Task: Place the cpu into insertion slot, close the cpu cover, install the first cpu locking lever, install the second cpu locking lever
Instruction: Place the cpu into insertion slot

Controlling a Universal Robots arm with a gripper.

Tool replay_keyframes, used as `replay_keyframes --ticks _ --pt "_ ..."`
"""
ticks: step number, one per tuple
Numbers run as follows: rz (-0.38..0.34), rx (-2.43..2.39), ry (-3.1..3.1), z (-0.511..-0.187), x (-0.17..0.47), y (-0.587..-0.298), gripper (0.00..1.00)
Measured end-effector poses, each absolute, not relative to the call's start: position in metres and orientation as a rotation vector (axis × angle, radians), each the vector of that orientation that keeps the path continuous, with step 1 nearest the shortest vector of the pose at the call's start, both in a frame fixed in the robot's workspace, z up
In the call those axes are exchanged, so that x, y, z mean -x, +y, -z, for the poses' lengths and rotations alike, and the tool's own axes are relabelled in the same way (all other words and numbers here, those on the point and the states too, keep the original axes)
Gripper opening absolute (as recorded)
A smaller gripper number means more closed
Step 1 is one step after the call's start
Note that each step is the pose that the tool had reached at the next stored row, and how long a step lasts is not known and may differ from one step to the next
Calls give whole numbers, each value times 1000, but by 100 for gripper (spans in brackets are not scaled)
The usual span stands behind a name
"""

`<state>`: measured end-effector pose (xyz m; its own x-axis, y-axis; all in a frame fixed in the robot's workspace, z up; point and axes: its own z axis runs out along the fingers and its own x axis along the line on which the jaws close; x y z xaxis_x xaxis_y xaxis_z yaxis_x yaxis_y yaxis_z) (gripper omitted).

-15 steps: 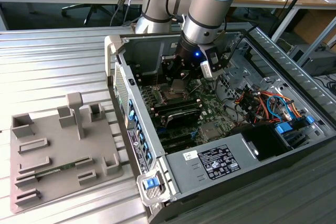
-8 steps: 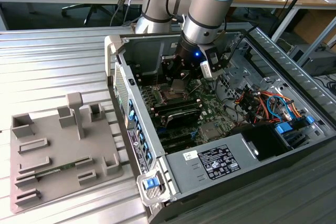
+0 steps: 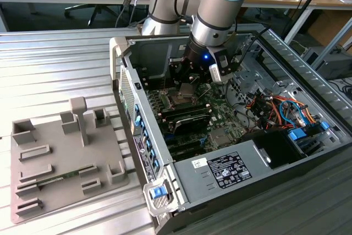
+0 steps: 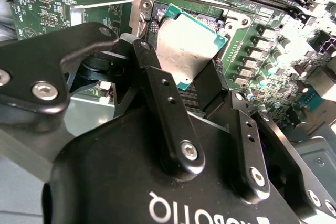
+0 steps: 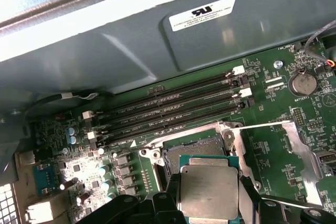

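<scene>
While your claw [image 4: 176,69] grips the cpu [image 5: 210,190] over the insertion slot [image 5: 194,149], mid-frame in the exterior view, nothing's seated yet: cpu cover [image 5: 296,145] open, locking pending.

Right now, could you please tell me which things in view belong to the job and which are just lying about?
Job: cpu, held by the end effector; insertion slot; open cpu cover.
Lying about: memory slots; grey fixture tray; coloured cables.
</scene>
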<state>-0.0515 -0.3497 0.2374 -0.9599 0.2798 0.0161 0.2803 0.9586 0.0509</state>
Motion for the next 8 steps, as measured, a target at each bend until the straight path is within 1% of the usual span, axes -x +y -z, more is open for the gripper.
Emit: replay_keyframes --ticks 8 --pt "83 460 -3098 -237 51 -350 53"
